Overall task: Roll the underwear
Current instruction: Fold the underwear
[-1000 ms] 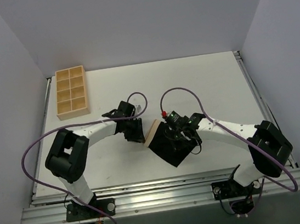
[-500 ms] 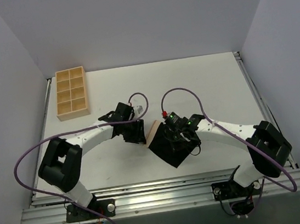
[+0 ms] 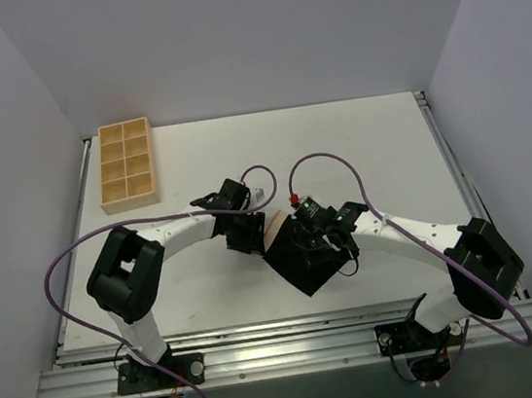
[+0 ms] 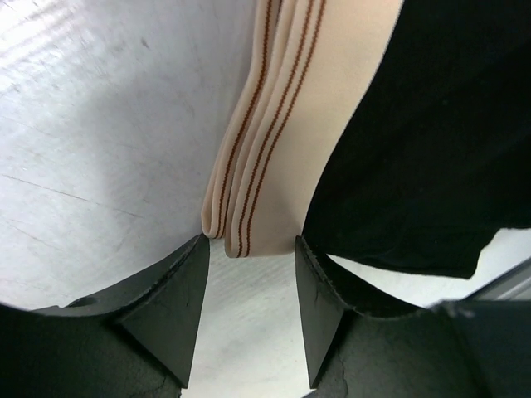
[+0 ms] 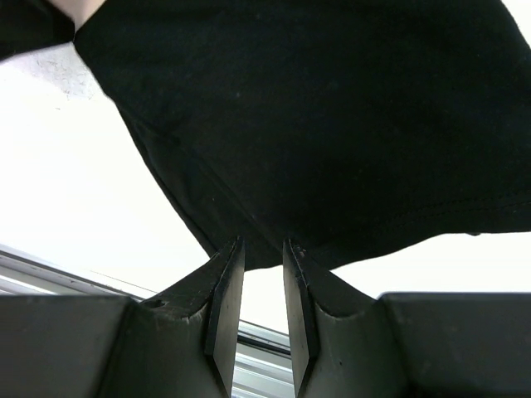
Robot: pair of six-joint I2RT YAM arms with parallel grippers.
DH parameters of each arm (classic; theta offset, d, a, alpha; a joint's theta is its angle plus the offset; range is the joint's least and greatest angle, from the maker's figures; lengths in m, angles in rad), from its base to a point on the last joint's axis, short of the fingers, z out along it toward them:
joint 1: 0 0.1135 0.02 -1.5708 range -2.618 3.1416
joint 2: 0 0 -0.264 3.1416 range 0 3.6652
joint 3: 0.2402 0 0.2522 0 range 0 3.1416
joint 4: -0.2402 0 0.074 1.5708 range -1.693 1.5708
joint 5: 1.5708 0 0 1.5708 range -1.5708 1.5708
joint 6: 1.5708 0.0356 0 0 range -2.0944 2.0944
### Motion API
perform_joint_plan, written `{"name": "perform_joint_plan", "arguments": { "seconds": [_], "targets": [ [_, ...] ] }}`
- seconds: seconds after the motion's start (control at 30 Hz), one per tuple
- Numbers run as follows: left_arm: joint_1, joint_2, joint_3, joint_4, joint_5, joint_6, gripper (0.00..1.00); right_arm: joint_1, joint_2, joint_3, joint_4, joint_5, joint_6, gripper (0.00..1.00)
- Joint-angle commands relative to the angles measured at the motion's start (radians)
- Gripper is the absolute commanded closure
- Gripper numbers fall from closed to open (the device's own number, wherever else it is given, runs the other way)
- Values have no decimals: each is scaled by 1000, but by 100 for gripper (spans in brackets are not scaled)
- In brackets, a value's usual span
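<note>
Left gripper point(image 4: 250, 249) has its jaws apart, straddling the folded end of the tan waistband point(image 4: 278, 149); whether the fingertips point(image 4: 192, 269) touch the band cannot be told. Right gripper point(image 5: 259, 265) has its fingers point(image 5: 226, 286) close together with a thin gap between them. The black hem reaches the tips, but the pictures do not settle whether it is pinched.

The underwear point(image 3: 307, 270) lies flat on the table point(image 3: 386, 144), a little in front of its middle and between the two arms. It is folded into a compact black panel set like a diamond. Its long axis runs on a diagonal: the waistband end points far-left and the opposite black edge points near-right. The band itself lies across that axis, in stacked layers with brown stripes.

From above, the left gripper point(image 3: 251, 232) sits at the waistband end and the right gripper point(image 3: 329, 242) is over the black panel towards its right corner.

The garment's near corner lies a short way from the metal rail point(image 3: 295, 344) along the table's front edge. Bare table spreads beyond it to the far side and to the right. A wooden compartment tray point(image 3: 126, 164) stands in the far-left corner, well apart.
</note>
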Motion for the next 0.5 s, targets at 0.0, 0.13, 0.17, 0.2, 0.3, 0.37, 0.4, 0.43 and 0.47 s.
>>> {"name": "perform_joint_plan", "arguments": {
  "seconds": [0.0,0.13,0.17,0.2,0.3,0.37,0.4,0.43,0.47],
  "targets": [
    [2,21,31,-5,-89,29,45,3,-34,11,-44,35,5,78],
    [2,25,28,-1,-76,44,45,3,-31,19,-43,33,4,78],
    [2,32,31,-15,-79,48,46,2,-28,19,-44,33,2,78],
    [2,35,36,-17,-89,51,46,2,-27,19,-46,33,2,78],
    [2,10,20,-12,-110,63,45,2,-29,17,-43,33,-1,78],
    [2,-14,14,-3,-113,74,45,2,-28,14,-44,35,-1,78],
    [2,-39,11,0,-116,81,44,0,-29,14,-44,35,-2,78],
    [3,-45,14,0,-121,87,44,0,-29,14,-46,35,-2,78],
    [3,-50,17,3,-110,95,44,0,-29,16,-46,35,-1,78]
  ]
}}
